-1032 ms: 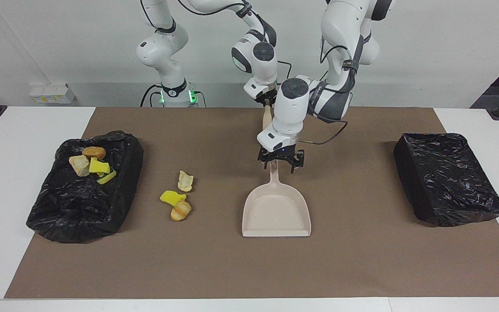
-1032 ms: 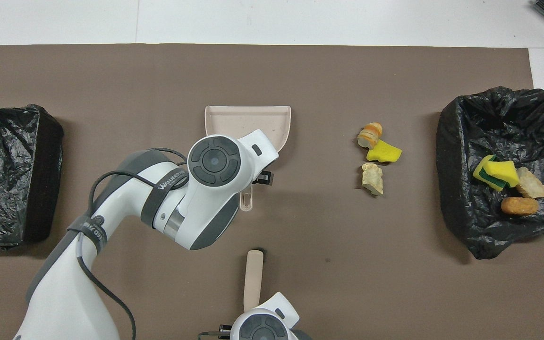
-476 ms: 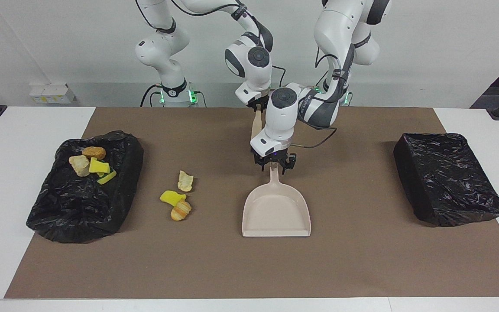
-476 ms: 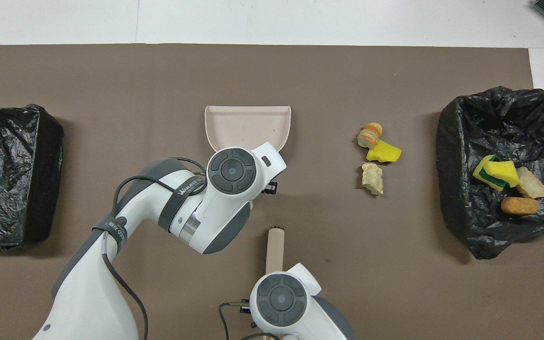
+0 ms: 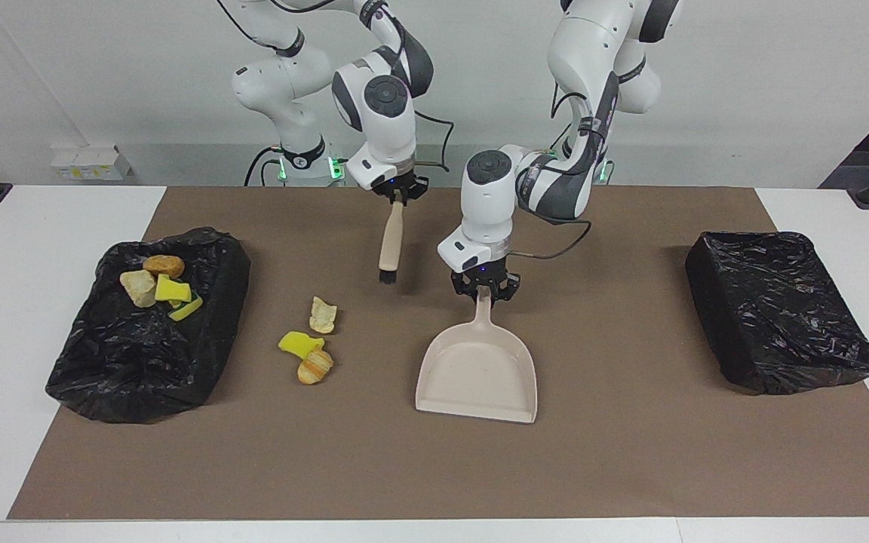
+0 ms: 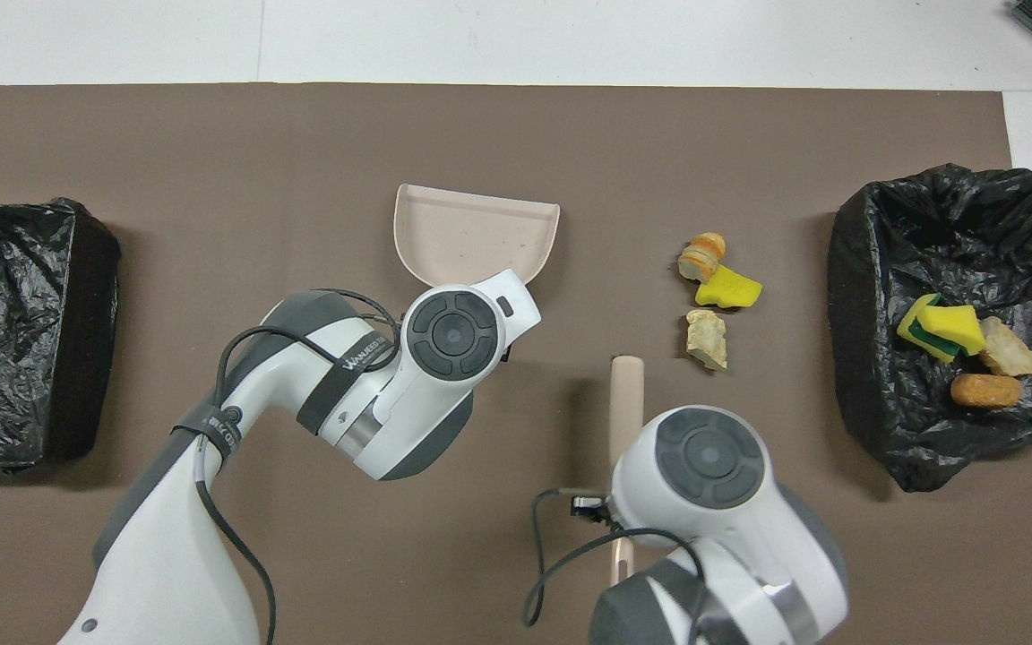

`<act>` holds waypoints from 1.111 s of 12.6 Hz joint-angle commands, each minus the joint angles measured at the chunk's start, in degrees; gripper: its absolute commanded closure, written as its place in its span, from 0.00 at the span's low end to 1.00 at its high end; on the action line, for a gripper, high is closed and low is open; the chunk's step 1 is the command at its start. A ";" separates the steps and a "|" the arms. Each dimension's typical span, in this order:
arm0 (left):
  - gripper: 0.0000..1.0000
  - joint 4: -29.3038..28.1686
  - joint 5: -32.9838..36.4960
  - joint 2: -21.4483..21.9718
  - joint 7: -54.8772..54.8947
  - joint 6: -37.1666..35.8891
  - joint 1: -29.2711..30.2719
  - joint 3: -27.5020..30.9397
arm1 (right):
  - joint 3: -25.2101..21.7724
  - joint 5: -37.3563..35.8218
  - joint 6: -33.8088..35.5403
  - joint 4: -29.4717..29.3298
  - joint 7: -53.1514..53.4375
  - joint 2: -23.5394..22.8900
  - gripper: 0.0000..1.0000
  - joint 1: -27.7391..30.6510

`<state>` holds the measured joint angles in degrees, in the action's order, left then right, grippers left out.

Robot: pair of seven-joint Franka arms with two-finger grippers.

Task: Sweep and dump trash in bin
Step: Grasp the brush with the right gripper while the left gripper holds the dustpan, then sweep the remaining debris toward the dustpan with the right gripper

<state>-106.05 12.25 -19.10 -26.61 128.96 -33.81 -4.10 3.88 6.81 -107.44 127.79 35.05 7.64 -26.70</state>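
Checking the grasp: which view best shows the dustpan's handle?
Facing view: the dustpan handle runs up into the left gripper, shut on it. In the overhead view that arm's wrist covers the handle; only the pan shows.

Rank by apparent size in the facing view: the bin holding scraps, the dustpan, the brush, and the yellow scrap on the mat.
1. Bin holding scraps
2. Dustpan
3. Brush
4. Yellow scrap

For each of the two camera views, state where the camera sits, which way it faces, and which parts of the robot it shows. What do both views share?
Facing view: high across the table, facing the robots; both arms show in part, cut off at the top, left gripper on the dustpan, right gripper holding the brush.
Overhead view: above the robots' end, looking steeply down; arms enter from the bottom.
Shared: dustpan, brush, both bins, trash.
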 commanded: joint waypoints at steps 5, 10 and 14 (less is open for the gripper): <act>0.89 -3.01 1.37 4.33 15.53 -1.78 -0.30 0.41 | 0.52 -18.55 5.29 -16.83 -27.19 -13.06 1.00 16.57; 0.71 -7.76 -5.54 5.92 31.59 -0.46 -0.21 0.41 | 0.52 -29.39 4.80 -23.64 -42.07 -20.56 1.00 22.64; 0.62 -7.77 -7.07 5.83 32.15 0.59 0.58 0.41 | 0.52 -30.19 3.11 -23.46 -43.23 -23.98 1.00 22.04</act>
<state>-111.48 6.25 -15.21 3.93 127.90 -33.84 -3.88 3.68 -21.96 -103.94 105.21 -7.23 -14.60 -4.37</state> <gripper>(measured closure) 0.678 0.736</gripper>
